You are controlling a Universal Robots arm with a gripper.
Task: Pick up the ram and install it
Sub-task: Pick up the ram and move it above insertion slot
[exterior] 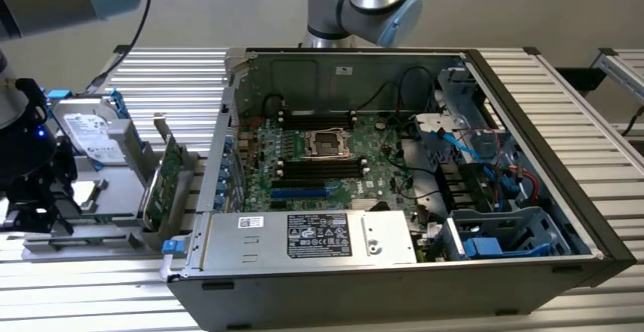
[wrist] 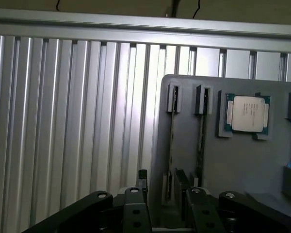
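Observation:
Two ram sticks stand on edge in slots of a grey tray (wrist: 242, 165). In the wrist view, the nearer ram (wrist: 170, 141) runs straight out from my gripper (wrist: 166, 209), and a second ram (wrist: 201, 141) lies parallel beside it. My gripper is open. Its two dark fingers (wrist: 136, 211) stand either side of the near end of the first stick, and no contact shows. In the exterior view my gripper (exterior: 38, 211) hangs over the tray (exterior: 105, 185) at the exterior view's left.
A processor chip (wrist: 246, 114) sits in a tray pocket past the sticks. The open computer case (exterior: 403, 287) lies in the middle, its motherboard memory slots (exterior: 320, 168) exposed. A silver hard drive (exterior: 86, 132) and a green expansion card (exterior: 161, 181) stand on the tray. The table is ribbed aluminium (wrist: 63, 121).

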